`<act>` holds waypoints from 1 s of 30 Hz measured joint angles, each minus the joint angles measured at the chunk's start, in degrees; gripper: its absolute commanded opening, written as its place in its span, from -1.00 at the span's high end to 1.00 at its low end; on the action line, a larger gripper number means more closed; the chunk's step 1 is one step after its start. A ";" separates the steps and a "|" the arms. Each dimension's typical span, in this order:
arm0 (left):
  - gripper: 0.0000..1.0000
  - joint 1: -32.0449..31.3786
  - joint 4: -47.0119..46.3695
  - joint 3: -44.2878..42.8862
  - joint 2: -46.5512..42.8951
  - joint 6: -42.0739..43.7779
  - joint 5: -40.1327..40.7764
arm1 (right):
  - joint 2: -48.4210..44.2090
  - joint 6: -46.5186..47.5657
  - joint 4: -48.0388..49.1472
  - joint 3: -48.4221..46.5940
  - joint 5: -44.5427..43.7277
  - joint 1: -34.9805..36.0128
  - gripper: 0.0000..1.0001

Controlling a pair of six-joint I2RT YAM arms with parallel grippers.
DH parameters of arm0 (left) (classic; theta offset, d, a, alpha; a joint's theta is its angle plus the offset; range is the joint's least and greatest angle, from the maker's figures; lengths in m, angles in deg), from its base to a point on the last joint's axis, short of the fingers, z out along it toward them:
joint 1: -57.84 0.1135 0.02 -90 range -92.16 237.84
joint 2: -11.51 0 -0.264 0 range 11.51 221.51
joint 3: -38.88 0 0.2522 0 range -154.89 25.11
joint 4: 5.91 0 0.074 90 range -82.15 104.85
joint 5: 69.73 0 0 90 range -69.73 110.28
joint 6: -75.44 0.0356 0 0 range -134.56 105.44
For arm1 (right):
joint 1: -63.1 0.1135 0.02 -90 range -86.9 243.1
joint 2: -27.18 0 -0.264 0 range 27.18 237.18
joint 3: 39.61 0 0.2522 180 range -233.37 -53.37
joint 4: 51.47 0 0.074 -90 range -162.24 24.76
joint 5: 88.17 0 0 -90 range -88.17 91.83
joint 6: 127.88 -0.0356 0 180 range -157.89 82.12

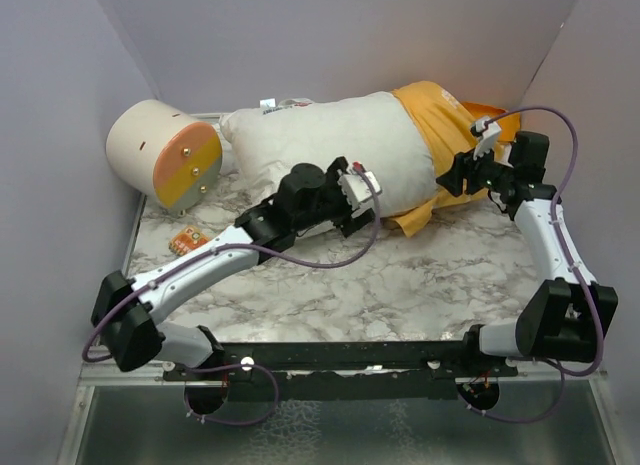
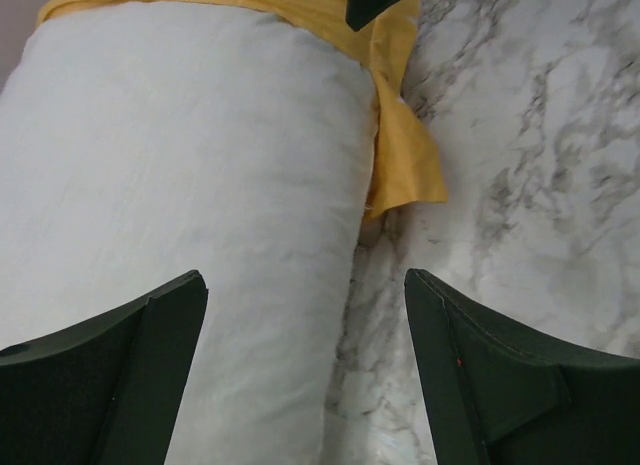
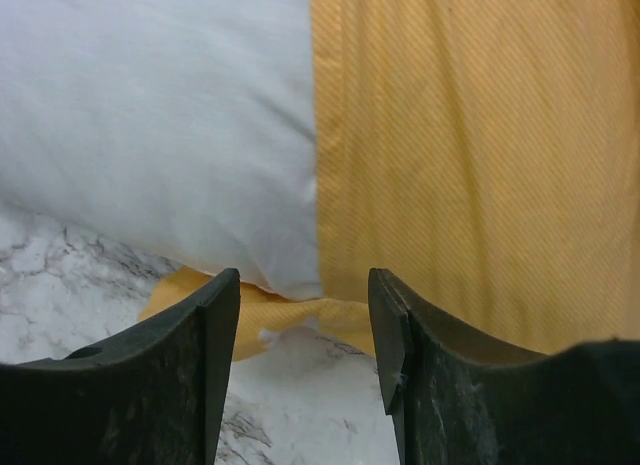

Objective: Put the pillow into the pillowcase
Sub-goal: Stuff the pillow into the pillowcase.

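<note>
Left gripper [image 2: 305, 285] hovers released, its jaws spread wide and empty, with the pillow [image 1: 330, 140] lying just ahead of and beneath it on the marble table [image 1: 400, 275]. Right gripper [image 3: 305, 275] is likewise unclenched and holds nothing, its tips just short of the hem of the pillowcase [image 1: 440, 120], which sheathes only the pillow end nearest that hand. By my judgement the sleeving is barely begun: next, the right must pinch the hem and draw it along the pillow while the left feeds the pillow in.
</note>
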 measured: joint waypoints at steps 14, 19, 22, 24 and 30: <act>-0.93 -2.14 -2.60 -15.28 28.65 29.83 12.59 | 9.25 -0.02 2.08 -2.91 -7.21 1.92 0.04; 0.15 -2.43 -2.95 -18.47 33.31 32.81 17.90 | 10.82 0.26 2.71 -3.13 -8.52 3.08 0.69; 0.86 -1.97 -1.66 -20.92 35.06 31.91 18.27 | 11.30 0.37 2.58 -3.69 -8.52 3.10 0.91; 1.00 -1.38 -0.33 -22.75 35.89 30.73 17.70 | 11.30 0.59 2.21 -4.42 -7.63 3.17 0.98; 1.00 3.08 6.21 -29.83 37.33 23.65 7.98 | 11.47 2.60 -2.38 -8.72 6.45 3.21 0.98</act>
